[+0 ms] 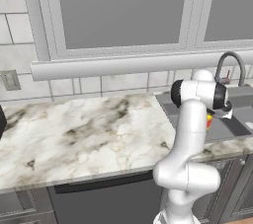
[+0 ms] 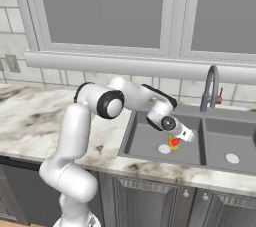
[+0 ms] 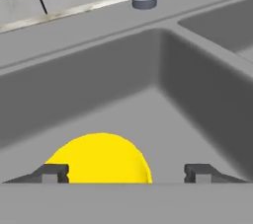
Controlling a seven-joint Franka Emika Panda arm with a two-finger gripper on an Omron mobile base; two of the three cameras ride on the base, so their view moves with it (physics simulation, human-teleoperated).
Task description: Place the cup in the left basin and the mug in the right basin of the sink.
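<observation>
The yellow cup (image 3: 99,159) with its red-orange patch (image 2: 174,142) stands low in the left basin (image 2: 145,138) of the dark grey sink (image 2: 240,116), beside the round white drain (image 2: 164,148). My gripper (image 3: 127,173) is open above it. The two dark fingertips (image 3: 52,172) stand wide apart, and there is a clear gap between the cup and the right one. In the left base view the cup (image 1: 209,121) peeks out behind the arm's wrist. The right basin (image 2: 225,138) holds only its drain (image 2: 232,158). The mug is out of view.
The arched grey faucet (image 2: 210,86) rises behind the sink's centre divider (image 2: 203,136), close above my hand, and a small reddish item (image 2: 218,99) sits by its base. Marble counter (image 1: 84,129) stretches to the left. A tiled wall and window ledge (image 1: 123,65) run behind.
</observation>
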